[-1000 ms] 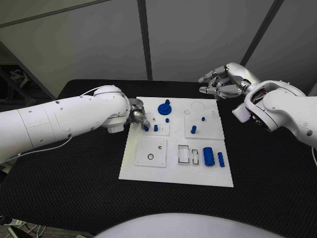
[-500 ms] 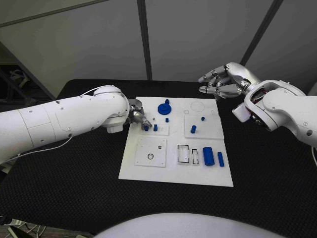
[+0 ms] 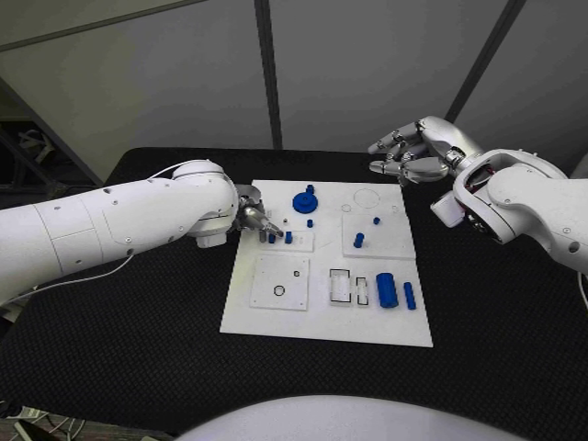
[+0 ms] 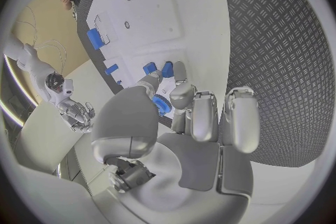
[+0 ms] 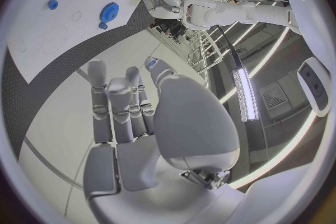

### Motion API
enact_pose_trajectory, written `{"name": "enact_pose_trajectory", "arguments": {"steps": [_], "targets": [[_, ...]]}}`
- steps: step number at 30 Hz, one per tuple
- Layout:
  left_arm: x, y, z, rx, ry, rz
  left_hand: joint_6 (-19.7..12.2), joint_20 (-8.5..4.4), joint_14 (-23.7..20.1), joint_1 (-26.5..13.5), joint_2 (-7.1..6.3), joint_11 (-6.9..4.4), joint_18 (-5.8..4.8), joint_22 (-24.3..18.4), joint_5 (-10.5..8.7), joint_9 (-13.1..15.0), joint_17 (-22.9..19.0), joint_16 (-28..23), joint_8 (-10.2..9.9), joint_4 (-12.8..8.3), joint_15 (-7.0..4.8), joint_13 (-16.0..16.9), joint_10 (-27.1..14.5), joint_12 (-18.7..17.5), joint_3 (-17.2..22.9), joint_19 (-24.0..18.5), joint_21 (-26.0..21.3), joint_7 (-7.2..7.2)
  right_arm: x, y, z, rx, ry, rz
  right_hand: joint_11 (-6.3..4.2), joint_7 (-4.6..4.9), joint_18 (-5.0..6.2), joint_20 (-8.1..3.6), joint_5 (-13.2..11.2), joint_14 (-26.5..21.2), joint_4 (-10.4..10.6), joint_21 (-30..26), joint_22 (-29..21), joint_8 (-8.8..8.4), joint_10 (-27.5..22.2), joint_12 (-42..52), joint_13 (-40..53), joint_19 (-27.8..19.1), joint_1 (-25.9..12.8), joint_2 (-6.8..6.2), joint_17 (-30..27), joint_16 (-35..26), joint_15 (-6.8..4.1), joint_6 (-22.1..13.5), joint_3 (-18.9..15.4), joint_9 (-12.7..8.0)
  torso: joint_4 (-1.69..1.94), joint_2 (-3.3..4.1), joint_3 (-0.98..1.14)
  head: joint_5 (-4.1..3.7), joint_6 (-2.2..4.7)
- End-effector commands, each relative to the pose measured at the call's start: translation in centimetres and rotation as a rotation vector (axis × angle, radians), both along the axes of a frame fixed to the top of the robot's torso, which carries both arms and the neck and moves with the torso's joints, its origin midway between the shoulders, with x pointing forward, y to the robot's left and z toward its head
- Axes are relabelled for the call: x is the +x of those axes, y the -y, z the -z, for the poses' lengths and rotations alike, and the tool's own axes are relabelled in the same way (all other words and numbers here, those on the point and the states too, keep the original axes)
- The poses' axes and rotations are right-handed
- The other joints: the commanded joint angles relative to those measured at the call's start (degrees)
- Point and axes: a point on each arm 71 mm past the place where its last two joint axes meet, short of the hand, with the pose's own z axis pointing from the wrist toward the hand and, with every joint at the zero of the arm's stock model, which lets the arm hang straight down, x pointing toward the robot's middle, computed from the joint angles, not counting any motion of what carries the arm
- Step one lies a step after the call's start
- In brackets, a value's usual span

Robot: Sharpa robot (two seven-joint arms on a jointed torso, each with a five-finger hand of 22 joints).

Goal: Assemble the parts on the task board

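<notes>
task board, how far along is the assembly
Early on. A blue gear and small blue pegs already stand on the task board. The left hand is at a small blue peg standing in its block on the board. Two blue cylinders lie loose beside empty slots. The right hand hovers open.

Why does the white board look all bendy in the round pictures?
Fisheye lenses: in the left wrist view the task board curves behind the left hand; in the right wrist view it bows at the rim beyond the right hand; in the head view its edges run straight.
</notes>
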Motion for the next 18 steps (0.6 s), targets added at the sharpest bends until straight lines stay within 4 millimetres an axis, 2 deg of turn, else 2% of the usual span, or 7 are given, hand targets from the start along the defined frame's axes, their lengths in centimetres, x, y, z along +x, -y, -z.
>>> {"name": "enact_pose_trajectory", "arguments": {"steps": [1, 13, 18], "targets": [[0.1, -0.2, -0.1, -0.006, 0.023, -0.014, 0.4, -0.2, 3.7, 0.0, 0.83, 0.32, -1.66, 6.6, -0.76, -0.2, 5.1, 0.2, -0.3, 0.6, -0.01, 0.1, 0.1, 0.3, -1.3, 1.0, 0.2, -0.07, 0.0, -0.1, -0.1, 0.0, 0.003, -0.007, -0.05, -0.26, 0.89, -0.04, 0.2, 0.2, 0.2, -0.3, -0.1, 0.28, 0.0, -0.1, -0.1, 0.1, 0.3, -0.41, 0.0, -0.3, -0.2, -0.1, 0.2, 0.0, -0.02, 0.06, -0.05, -0.09, 0.04], [0.5, -0.9, -1.0, -0.164, 0.108, -0.094, -0.5, -0.04, 3.7, 0.7, 1.16, 0.68, -1.09, 4.8, -0.74, -0.6, 5.0, 0.1, -1.0, 2.4, 0.2, -2.6, -1.5, -2.1, -4.3, -0.2, -1.9, 0.38, 0.0, 0.0, -0.1, -0.001, 0.002, -0.006, -0.05, -0.26, 0.89, -0.04, 0.2, 0.2, 0.2, -0.3, -0.1, 0.28, 0.0, -0.1, -0.1, 0.1, 0.3, -0.41, 0.0, -0.3, -0.2, -0.1, 0.2, 0.0, 0.03, 0.02, -0.02, -0.19, 0.1], [0.7, -1.2, -1.6, -0.218, 0.143, -0.11, -1.6, 0.22, 3.6, 2.0, 1.16, 1.11, -0.48, 2.7, -0.6, -0.9, 4.9, 0.0, -1.6, 2.8, 0.5, -6.1, -3.5, -5.2, -5.7, -1.6, -4.3, 0.9, 0.0, 0.0, -0.1, -0.001, 0.002, -0.005, -0.05, -0.26, 0.89, -0.04, 0.2, 0.2, 0.2, -0.3, -0.1, 0.28, 0.0, -0.1, -0.1, 0.1, 0.3, -0.41, 0.0, -0.3, -0.2, -0.1, 0.2, 0.0, 0.02, 0.01, 0.01, -0.2, 0.12]]}}
